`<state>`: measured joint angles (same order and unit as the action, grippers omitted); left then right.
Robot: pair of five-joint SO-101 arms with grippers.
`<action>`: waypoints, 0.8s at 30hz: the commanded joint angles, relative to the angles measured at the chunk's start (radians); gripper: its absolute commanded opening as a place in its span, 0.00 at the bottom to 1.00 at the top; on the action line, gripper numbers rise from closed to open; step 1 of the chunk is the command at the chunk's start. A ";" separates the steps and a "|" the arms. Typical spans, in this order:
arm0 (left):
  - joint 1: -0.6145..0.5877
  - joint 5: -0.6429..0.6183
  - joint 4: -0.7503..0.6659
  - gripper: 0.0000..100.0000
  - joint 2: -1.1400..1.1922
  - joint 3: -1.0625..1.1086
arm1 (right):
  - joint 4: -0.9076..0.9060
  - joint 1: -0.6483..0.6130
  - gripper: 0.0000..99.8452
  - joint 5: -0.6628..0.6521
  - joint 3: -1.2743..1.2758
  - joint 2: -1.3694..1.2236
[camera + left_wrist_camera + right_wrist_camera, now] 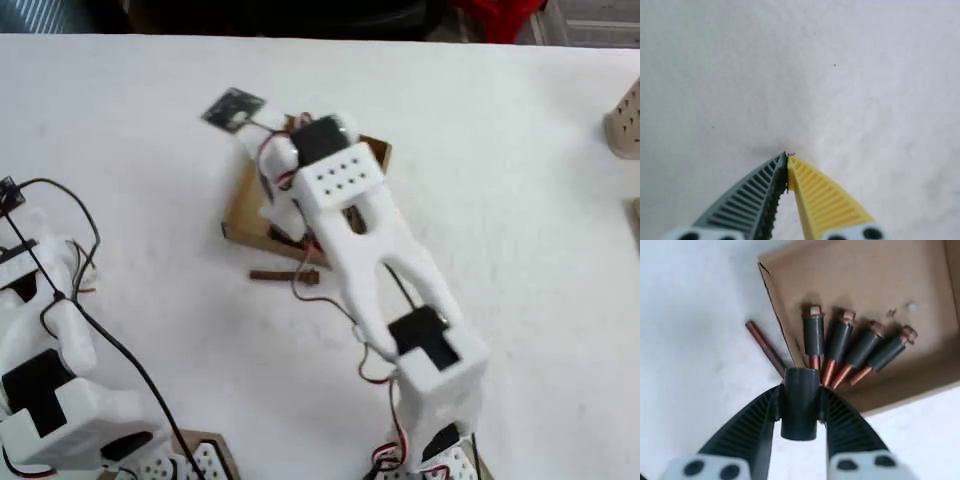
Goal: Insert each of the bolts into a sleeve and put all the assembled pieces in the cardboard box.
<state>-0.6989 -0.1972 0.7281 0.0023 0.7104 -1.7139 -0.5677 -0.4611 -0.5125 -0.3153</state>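
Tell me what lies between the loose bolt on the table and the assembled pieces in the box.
In the right wrist view, only the cardboard box's side wall stands between the loose bolt and the nearest assembled piece.

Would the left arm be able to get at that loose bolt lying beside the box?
Probably yes: bare table lies between it and the bolt. But the left gripper is shut, and the right arm hangs close beside it.
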 commanded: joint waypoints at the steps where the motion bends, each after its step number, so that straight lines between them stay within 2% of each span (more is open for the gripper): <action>1: 0.013 -0.005 0.008 0.02 -0.002 -0.046 | -0.015 0.070 0.02 -0.005 0.227 0.254; 8: 0.013 0.032 0.014 0.02 -0.002 -0.043 | 0.062 0.211 0.02 -0.003 0.629 0.545; 14: 0.013 0.063 0.008 0.02 -0.007 -0.025 | 0.214 0.476 0.02 -0.014 0.987 0.742; 18: 0.013 0.063 0.008 0.02 -0.007 -0.025 | 0.346 0.645 0.02 -0.127 1.194 0.852; 24: 0.013 0.064 0.008 0.02 -0.007 -0.025 | 0.440 0.837 0.02 -0.249 1.390 0.938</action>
<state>-0.6989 -0.1419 0.7281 0.0023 0.7104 -1.3349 0.1504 -0.6437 0.7994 0.5547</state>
